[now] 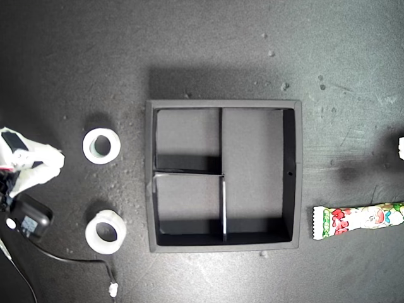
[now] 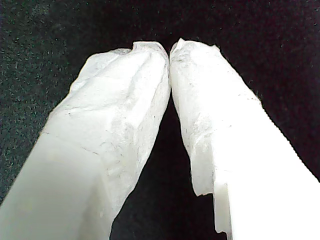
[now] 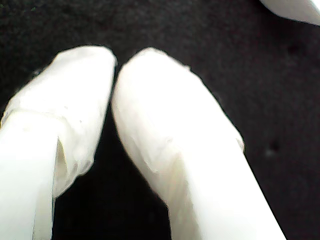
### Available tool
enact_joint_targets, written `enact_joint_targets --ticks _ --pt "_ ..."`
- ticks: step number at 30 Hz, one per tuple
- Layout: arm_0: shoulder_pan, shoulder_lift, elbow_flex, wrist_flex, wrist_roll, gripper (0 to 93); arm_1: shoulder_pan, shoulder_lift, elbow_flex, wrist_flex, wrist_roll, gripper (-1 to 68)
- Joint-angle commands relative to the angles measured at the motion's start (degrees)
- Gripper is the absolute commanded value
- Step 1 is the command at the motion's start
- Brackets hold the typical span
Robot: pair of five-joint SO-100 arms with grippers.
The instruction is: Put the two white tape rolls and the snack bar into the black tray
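The snack bar (image 1: 360,221) runs off the exterior view's right edge, its far end unseen; an arm (image 1: 25,173) at that view's left edge is cropped, which arm unclear; beyond my second gripper (image 3: 116,67), a blurred white corner (image 3: 295,9) is unidentifiable.

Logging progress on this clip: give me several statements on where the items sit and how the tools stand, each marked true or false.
1. The black tray holds nothing. True.
2. Both white tape rolls lie at the exterior view's right. False: both lie left of the tray.
3. The snack bar lies inside the tray. False: it lies outside, at that view's right.
4. My first tool is shut on nothing. True.
5. My second tool grips a roll. False: shut, empty.
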Motion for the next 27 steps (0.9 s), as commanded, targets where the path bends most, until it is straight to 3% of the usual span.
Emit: enact_joint_targets --ticks 1,13,24,27 --pt "-0.2 2.7 3.2 2.4 -6.6 0.2 9.0 0.4 0.7 0.1 -4.8 0.1" --pt "-0.2 2.7 3.2 2.4 -4.0 0.2 8.9 0.4 0.7 0.1 -4.8 0.1" --pt "-1.1 2.7 3.2 2.3 -6.4 0.6 9.1 0.4 0.7 -0.2 -4.7 0.1" --pt "-2.0 2.7 3.2 0.6 -6.1 0.6 6.2 0.4 0.7 -2.1 -5.9 0.1"
